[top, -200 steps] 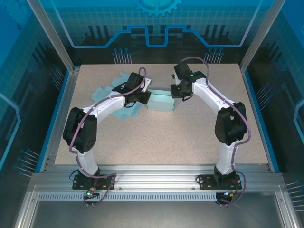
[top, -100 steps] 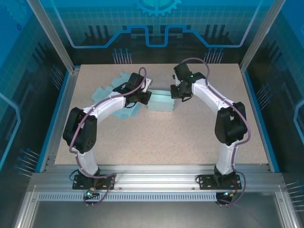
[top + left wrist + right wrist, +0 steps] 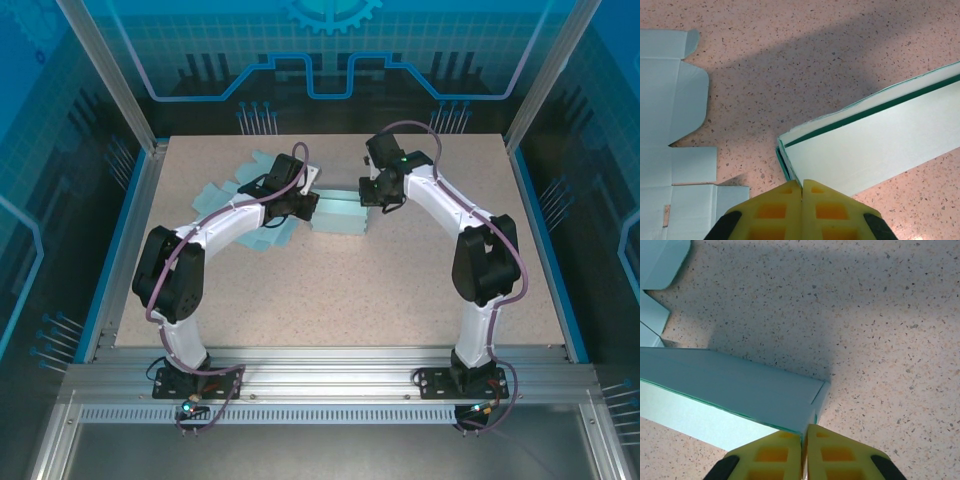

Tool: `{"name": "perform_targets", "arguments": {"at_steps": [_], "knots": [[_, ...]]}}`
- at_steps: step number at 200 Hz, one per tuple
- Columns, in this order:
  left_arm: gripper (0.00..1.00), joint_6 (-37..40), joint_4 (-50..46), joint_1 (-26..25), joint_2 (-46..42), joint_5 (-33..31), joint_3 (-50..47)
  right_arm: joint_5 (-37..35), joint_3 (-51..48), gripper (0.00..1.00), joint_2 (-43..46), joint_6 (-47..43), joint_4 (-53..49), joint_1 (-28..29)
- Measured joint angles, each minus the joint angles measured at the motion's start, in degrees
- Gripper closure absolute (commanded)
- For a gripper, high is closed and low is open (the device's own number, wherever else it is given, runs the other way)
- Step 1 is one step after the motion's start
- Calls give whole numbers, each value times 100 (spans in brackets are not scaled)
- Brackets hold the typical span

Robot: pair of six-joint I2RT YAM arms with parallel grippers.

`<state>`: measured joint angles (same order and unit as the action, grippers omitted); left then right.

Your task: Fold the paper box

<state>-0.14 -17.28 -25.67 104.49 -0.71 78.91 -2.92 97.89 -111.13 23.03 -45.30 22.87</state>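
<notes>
The paper box (image 3: 340, 213) is a pale teal, partly folded long shape lying mid-table between both arms. In the left wrist view its white inner face (image 3: 880, 135) runs up to the right, and its near end wall runs into the seam of my left gripper (image 3: 802, 184), whose yellow fingers are pressed together on that thin edge. In the right wrist view the box's teal outer wall (image 3: 740, 385) ends at a corner that sits between the fingers of my right gripper (image 3: 804, 429), which is not yet shut on it. From above, the left gripper (image 3: 305, 205) holds the box's left end and the right gripper (image 3: 372, 195) is at its right end.
Flat unfolded teal box blanks (image 3: 222, 195) lie fanned out on the table left of the box, under the left forearm; they appear as blanks (image 3: 670, 100) at the left edge and as blanks (image 3: 660, 260) at the top-left corner. Speckled tabletop (image 3: 400, 290) stretches toward the near edge.
</notes>
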Motion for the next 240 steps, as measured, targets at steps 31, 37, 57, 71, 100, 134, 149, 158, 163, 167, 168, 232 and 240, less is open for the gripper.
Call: {"name": "perform_targets", "arguments": {"at_steps": [31,37,57,71,100,134,149,158,163,167,168,232,240], "knots": [[100,0,0,0,0,0,-7,-7,321,88,-74,57,-127,0],[100,-2,0,0,0,0,-13,-7,378,88,-103,70,-140,0],[100,0,0,-2,-9,0,-50,-11,481,89,-201,105,-140,0],[100,0,0,-2,-20,0,-55,-11,496,89,-264,127,-144,0],[100,0,0,-2,-24,0,-57,-20,498,91,-391,164,-179,0],[100,0,0,-2,-24,0,-57,-74,496,94,-409,166,-155,0],[100,2,0,-2,-24,-17,-55,-103,470,96,-407,166,-105,0],[100,2,0,-2,-24,-20,-57,-125,433,98,-407,162,-35,0],[100,2,0,-7,-24,-31,-57,-136,407,98,-398,162,20,0],[100,2,2,-9,-24,-50,-57,-142,387,98,-396,160,48,0],[100,2,2,-9,-24,-52,-57,-142,382,98,-393,160,59,0],[100,2,7,-33,-24,-111,-70,-205,240,100,-310,61,223,11],[100,2,9,-33,-24,-111,-76,-210,271,100,-310,35,164,13]]}}
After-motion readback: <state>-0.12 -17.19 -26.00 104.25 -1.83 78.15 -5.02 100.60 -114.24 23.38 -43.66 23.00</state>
